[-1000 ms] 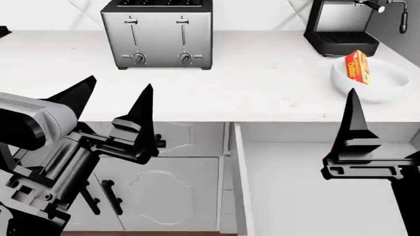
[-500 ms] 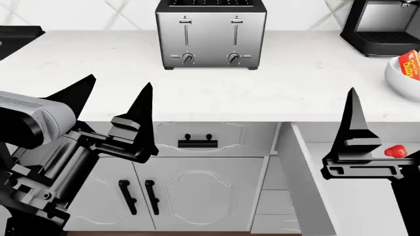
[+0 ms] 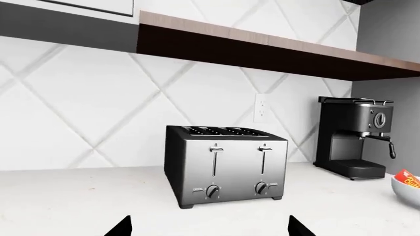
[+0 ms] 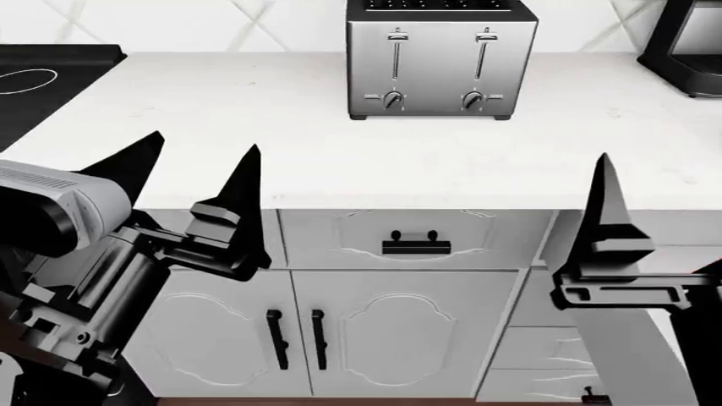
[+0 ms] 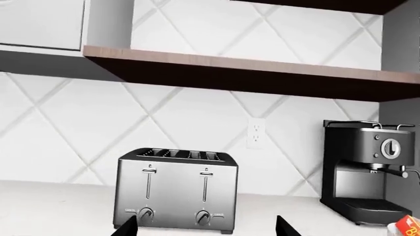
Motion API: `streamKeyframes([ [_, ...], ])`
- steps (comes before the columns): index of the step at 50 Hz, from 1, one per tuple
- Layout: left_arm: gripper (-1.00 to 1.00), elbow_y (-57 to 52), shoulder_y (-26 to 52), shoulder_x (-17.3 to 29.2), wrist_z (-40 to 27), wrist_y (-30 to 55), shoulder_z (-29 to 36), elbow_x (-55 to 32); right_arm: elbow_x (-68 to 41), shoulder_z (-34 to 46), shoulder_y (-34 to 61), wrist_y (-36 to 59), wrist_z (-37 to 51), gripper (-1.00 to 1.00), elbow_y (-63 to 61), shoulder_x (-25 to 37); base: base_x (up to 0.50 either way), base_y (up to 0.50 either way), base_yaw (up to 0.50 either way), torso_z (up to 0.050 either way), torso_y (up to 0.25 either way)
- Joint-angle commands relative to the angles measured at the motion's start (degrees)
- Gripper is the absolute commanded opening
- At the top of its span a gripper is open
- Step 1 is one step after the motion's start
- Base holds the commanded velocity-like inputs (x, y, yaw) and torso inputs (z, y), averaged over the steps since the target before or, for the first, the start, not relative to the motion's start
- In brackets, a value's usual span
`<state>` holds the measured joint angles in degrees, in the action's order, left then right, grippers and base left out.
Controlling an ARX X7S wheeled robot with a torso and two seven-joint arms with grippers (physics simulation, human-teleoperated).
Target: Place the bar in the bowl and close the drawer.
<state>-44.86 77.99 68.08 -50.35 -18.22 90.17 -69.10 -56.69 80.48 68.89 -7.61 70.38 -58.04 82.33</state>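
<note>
The red-orange bar stands in the white bowl on the counter, at the edge of the left wrist view. The right wrist view catches only a corner of the bar. Neither one shows in the head view. Behind my right arm, at the head view's right edge, the drawer stands pulled out. My left gripper hangs open and empty in front of the cabinets. My right gripper is also open and empty, held over the drawer's left side. Both grippers' tips point at the counter.
A steel toaster stands at the back of the white counter. A black coffee machine is to its right, beside the bowl. A black cooktop lies at the far left. Cabinet doors and a narrow drawer front are below the counter.
The head view has swung left: the toaster slid right in the picture, the bowl and bar left the view, and the drawer moved to the right edge. Both grippers stay open.
</note>
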Motion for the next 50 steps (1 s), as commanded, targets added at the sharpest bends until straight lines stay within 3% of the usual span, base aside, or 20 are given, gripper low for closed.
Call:
streamKeyframes([
  [1,1.0,0.2,-0.5,0.0,0.2,-0.2,0.0,0.2,0.3,0.5,-1.0,-3.0,0.1,1.0,0.9,0.4,0.0,0.0,0.0,0.0,0.0],
  [9,1.0,0.2,-0.9,0.1,0.2,-0.5,-0.1,0.3,1.3,0.8,-1.8,-4.8,0.0,1.0,1.1,0.8,0.0,0.0,-0.02,0.0,0.0],
  [50,1.0,-0.1,-1.3,-0.5,0.2,0.3,-0.6,0.2,1.4,0.7,-2.3,-6.3,-0.3,1.0,1.2,1.1,-0.16,0.02,-0.5,0.0,0.0],
])
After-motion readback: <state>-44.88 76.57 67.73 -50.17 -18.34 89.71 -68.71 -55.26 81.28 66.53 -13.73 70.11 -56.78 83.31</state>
